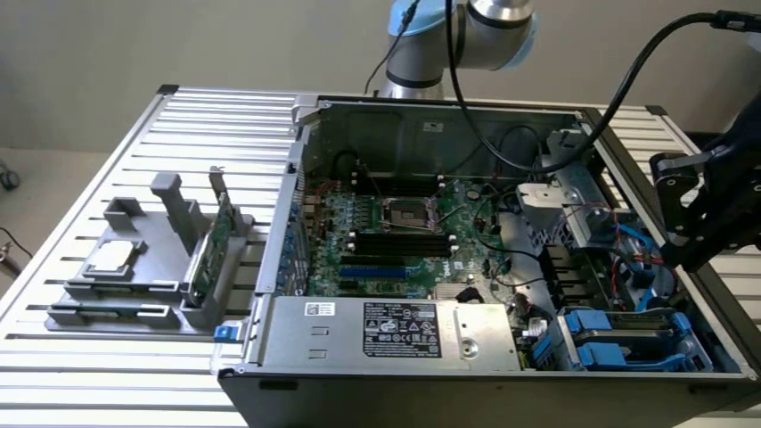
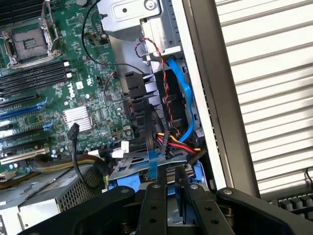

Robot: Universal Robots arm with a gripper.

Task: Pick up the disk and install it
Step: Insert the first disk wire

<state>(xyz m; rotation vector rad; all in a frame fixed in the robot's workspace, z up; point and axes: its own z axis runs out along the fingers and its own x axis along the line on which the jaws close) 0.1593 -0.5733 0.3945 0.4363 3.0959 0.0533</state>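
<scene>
disk (image 1: 618, 343): in the corner drive bay of the computer case (image 1: 356, 392), apparently seated | gripper (image 2: 171, 183): just above that bay, fingers narrowly apart, holding nothing | remaining: little, full seating unconfirmed

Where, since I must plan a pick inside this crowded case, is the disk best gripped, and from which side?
Grip the disk by two opposite edges of its blue carrier, coming straight down from above. It seems to lie flat in a corner bay of the open-topped case, with walls and cables close around it, so a sideways approach looks blocked.
</scene>
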